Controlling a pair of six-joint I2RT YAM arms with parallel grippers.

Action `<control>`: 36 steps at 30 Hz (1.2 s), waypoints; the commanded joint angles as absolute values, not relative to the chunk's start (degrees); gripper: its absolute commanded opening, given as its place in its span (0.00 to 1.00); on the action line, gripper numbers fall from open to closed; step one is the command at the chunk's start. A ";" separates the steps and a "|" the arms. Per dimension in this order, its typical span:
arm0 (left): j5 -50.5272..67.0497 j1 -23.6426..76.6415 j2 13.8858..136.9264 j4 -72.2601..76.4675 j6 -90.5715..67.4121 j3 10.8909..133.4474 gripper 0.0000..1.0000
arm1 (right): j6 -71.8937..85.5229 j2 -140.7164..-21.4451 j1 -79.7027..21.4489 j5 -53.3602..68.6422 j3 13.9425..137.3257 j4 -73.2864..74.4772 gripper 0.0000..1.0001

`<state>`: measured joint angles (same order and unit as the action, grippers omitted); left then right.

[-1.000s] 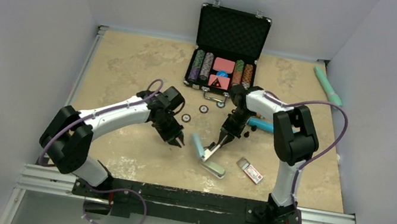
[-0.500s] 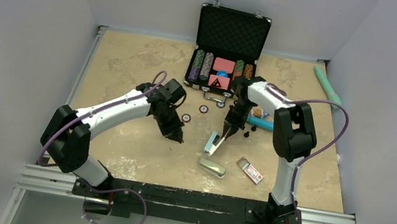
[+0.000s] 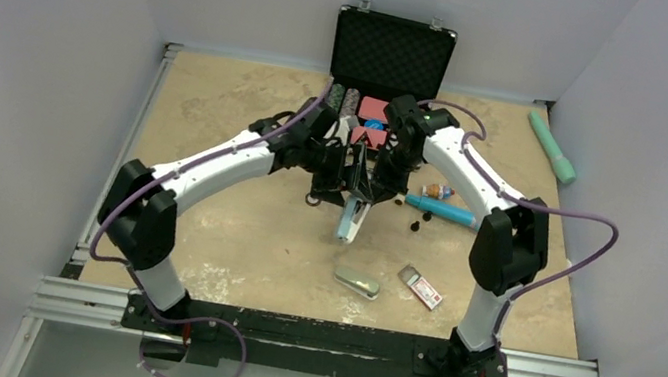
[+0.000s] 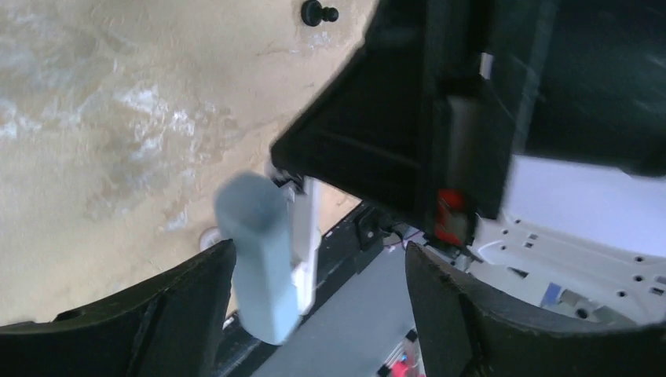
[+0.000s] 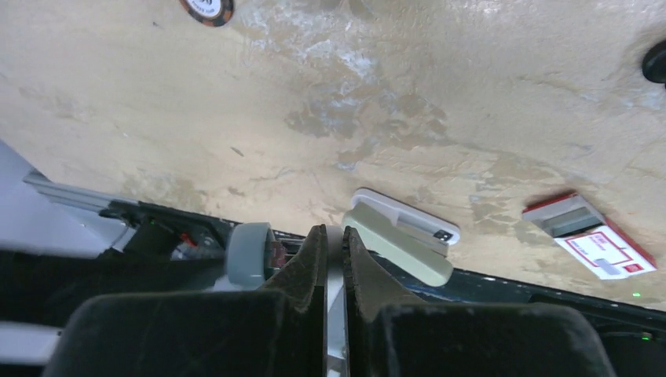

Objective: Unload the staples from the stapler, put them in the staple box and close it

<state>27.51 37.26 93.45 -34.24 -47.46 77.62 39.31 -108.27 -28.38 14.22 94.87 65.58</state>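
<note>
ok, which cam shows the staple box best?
Right wrist: the red-and-white staple box lies close and sharp, whole in frame, with its label side up. Top external shows it whole but tiny, with no label detail. Left wrist does not show it.

The stapler (image 3: 350,221) is pale blue with a white part. The table (image 3: 221,110) is beige, with mottled lighter patches. The staple box (image 3: 422,287) is red and white. The case (image 3: 392,51) is black.
</note>
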 commanded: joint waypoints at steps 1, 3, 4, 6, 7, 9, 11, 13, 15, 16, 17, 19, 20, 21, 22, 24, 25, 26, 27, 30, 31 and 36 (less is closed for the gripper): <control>37.67 37.09 97.13 -27.21 -40.83 80.69 0.81 | 37.73 -104.40 -28.98 16.07 97.70 67.07 0.00; 38.80 36.86 97.07 -27.19 -38.36 81.02 0.79 | 37.05 -103.57 -28.96 16.20 97.96 67.14 0.00; 39.56 36.36 96.78 -27.15 -37.48 81.03 0.77 | 36.76 -103.20 -28.92 16.30 98.07 67.15 0.00; 40.58 35.66 95.99 -27.01 -36.04 80.61 0.75 | 36.09 -102.70 -28.94 16.98 98.31 67.11 0.00; 40.90 35.27 95.68 -26.87 -35.52 80.24 0.74 | 35.67 -102.58 -28.94 17.65 98.42 67.14 0.00; 41.02 34.18 95.12 -27.80 -34.34 79.96 0.74 | 35.15 -102.42 -28.92 18.32 98.89 67.15 0.00; 42.12 33.10 94.81 -27.03 -34.58 79.02 0.69 | 35.16 -102.31 -28.92 18.38 99.25 67.14 0.00; 45.48 32.62 95.30 -24.45 -35.85 78.01 0.64 | 35.09 -102.43 -28.98 18.93 99.44 67.15 0.00; 48.44 32.68 96.34 -21.31 -37.38 77.65 0.62 | 35.06 -102.68 -28.92 19.70 99.74 67.15 0.00; 49.91 32.75 96.71 -19.13 -38.42 77.18 0.61 | 35.13 -102.80 -28.96 19.89 99.94 67.14 0.00; 50.99 32.86 96.97 -17.68 -39.30 76.75 0.61 | 35.27 -103.02 -28.95 20.01 100.25 67.15 0.00; 51.01 32.88 97.55 -17.68 -39.61 76.56 0.61 | 35.57 -103.32 -28.97 20.28 100.94 67.14 0.00; 50.86 32.88 97.94 -18.07 -39.37 76.44 0.61 | 35.71 -103.48 -28.92 20.44 101.27 67.15 0.00; 50.74 32.89 98.23 -18.32 -39.30 76.28 0.61 | 35.83 -103.59 -28.92 20.58 101.52 67.15 0.00; 50.95 32.93 98.48 -18.32 -39.40 76.00 0.61 | 36.00 -103.66 -28.94 20.83 101.77 67.09 0.00; 51.52 32.89 98.95 -17.42 -40.27 75.37 0.56 | 36.33 -103.71 -29.00 21.11 101.87 66.84 0.00; 51.63 32.87 99.31 -17.27 -40.72 75.25 0.53 | 36.38 -103.71 -28.94 21.24 101.87 66.71 0.00; 51.83 32.93 99.65 -17.21 -41.04 75.31 0.51 | 36.50 -103.63 -28.92 21.27 101.72 66.58 0.00; 51.76 32.95 99.89 -17.07 -41.24 75.26 0.49 | 36.67 -103.62 -28.93 21.35 101.52 66.47 0.00; 50.44 33.03 100.10 -17.92 -41.46 75.23 0.34 | 36.95 -103.54 -28.94 21.03 100.90 66.37 0.00; 49.68 33.04 100.05 -18.50 -41.48 75.30 0.27 | 37.06 -103.49 -28.92 20.71 100.56 66.48 0.00; 45.29 32.91 99.22 -22.77 -44.26 73.96 0.00 | 40.00 -103.13 -28.72 17.42 96.51 66.81 0.00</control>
<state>47.62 32.32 100.40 -21.10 -41.43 75.18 36.01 -104.73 -28.49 17.28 98.78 68.42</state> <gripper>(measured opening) 0.391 0.048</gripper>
